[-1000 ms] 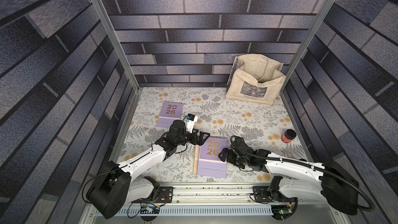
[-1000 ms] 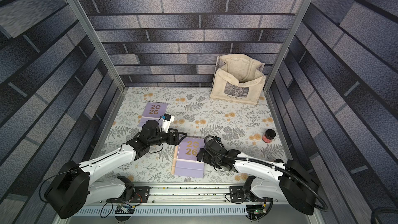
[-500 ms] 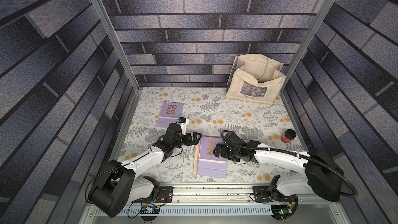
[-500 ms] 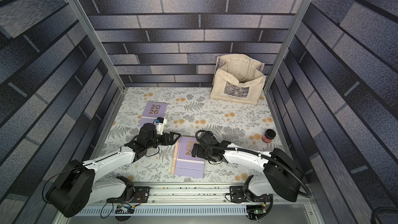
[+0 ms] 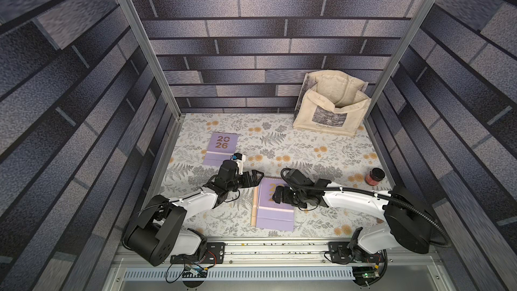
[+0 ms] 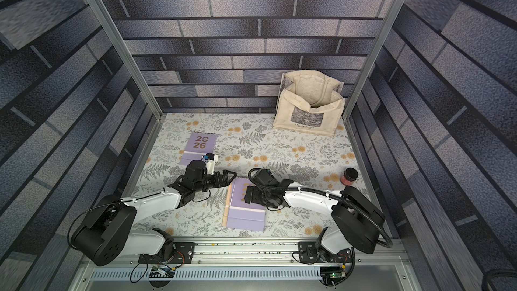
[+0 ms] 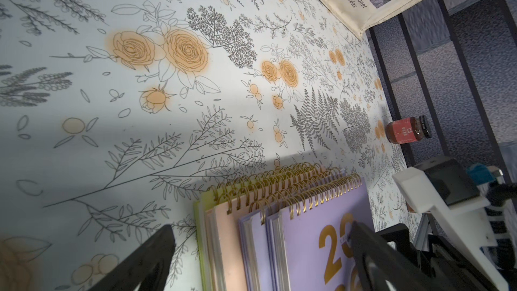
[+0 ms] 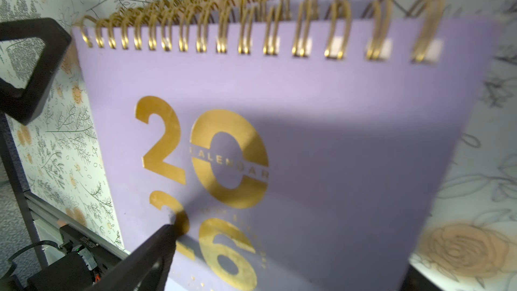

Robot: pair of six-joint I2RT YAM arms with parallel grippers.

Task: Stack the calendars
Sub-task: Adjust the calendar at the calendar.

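Four calendars in a stack [image 5: 275, 211] [image 6: 246, 216] near the front edge of the bench [image 5: 307, 146], between the two arms. Lavender cover on top, spirals toward the back wall. In the left wrist view, from the bottom up: yellow-green calendar [image 7: 199, 236], peach calendar [image 7: 223, 233], then two lavender, side edges stepped rather than flush. Fifth calendar [image 5: 221, 149] [image 6: 198, 149], lavender, flat and alone toward the back left, well apart from the stack and just behind the left wrist.

Left end effector [image 5: 256, 176] [image 6: 228, 176] released and empty, low at the stack's back left corner. In its wrist view, one finger [image 7: 145, 258] over bare bench, the other over the top cover.

Right end effector [image 5: 275, 196] [image 6: 247, 195] likewise spread wide and empty, reaching in from the right over the middle of the top cover and hiding part of the gold "2026". In its wrist view, one finger [image 8: 151, 256] close over the gold print; contact impossible to judge.

Cream tote [image 5: 330, 113] [image 6: 307, 113] upright in the back right corner. Red jar [image 5: 375, 176] [image 6: 349, 176] with a black lid by the right wall.
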